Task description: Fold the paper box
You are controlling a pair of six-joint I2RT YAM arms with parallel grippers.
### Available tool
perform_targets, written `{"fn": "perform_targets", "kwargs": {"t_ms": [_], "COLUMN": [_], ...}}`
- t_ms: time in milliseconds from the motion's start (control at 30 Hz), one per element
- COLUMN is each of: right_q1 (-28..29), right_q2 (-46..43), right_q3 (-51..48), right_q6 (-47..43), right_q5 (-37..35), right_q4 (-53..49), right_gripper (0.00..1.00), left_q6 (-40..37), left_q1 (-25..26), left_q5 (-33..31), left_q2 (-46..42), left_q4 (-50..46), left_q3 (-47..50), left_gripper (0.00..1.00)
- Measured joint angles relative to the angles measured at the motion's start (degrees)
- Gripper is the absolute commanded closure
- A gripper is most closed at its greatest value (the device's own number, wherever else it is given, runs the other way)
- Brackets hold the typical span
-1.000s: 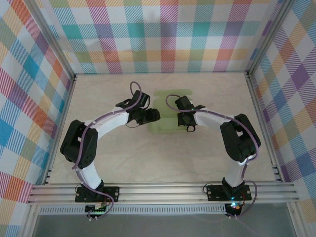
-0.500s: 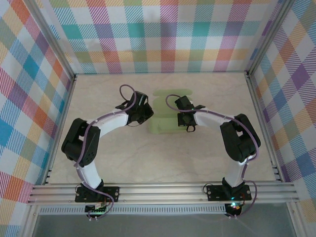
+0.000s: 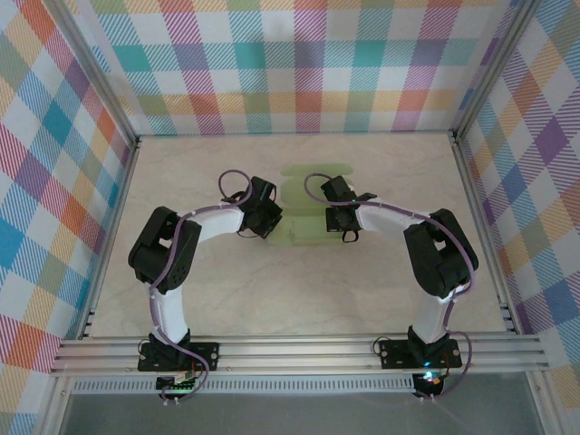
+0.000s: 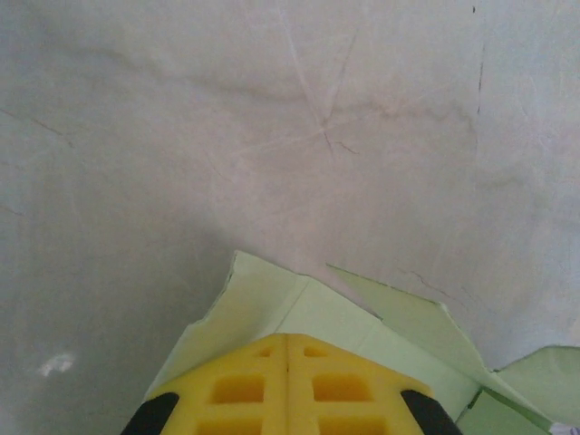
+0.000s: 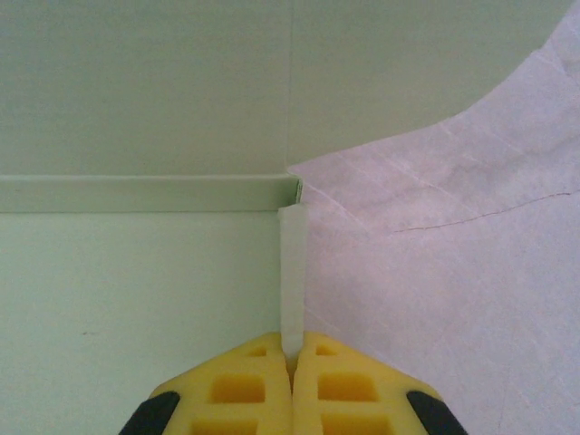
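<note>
right claw (image 5: 292,344) pinches paper box (image 5: 136,290) flap; left claw (image 4: 287,343) closed

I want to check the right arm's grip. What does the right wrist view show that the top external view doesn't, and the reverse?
Right wrist view: the right gripper shut on a thin upright strip of the pale green paper box, at a folded corner. Top external view: the left gripper at the box's left edge, the box's rounded far flap, and the plaid walls. Shared: the box lying on the pale marbled table.
</note>
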State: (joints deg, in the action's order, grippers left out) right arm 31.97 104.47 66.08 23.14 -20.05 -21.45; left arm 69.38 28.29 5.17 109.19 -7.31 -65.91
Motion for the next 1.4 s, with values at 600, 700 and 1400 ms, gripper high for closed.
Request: {"fn": "perform_targets", "kwargs": {"t_ms": [600, 700, 1400], "right_q1": [0.0, 0.0, 0.0], "right_q2": [0.0, 0.0, 0.0], "right_q3": [-0.31, -0.33, -0.35], "right_q6": [0.37, 0.37, 0.44], "right_q5": [1.05, 1.09, 1.07], "right_q4": [1.33, 1.31, 1.29], "right_gripper": [0.98, 0.98, 0.99], "left_q6": [1.77, 1.79, 2.05], "left_q1": [-4.61, -5.25, -6.19], "left_q5": [1.75, 1.66, 7.52], "left_q2": [6.99, 7.89, 8.83], "left_q4": [0.59, -0.26, -1.29], "left_q3": [-7.32, -8.96, -10.88], "left_gripper": [1.0, 1.0, 1.0]}}
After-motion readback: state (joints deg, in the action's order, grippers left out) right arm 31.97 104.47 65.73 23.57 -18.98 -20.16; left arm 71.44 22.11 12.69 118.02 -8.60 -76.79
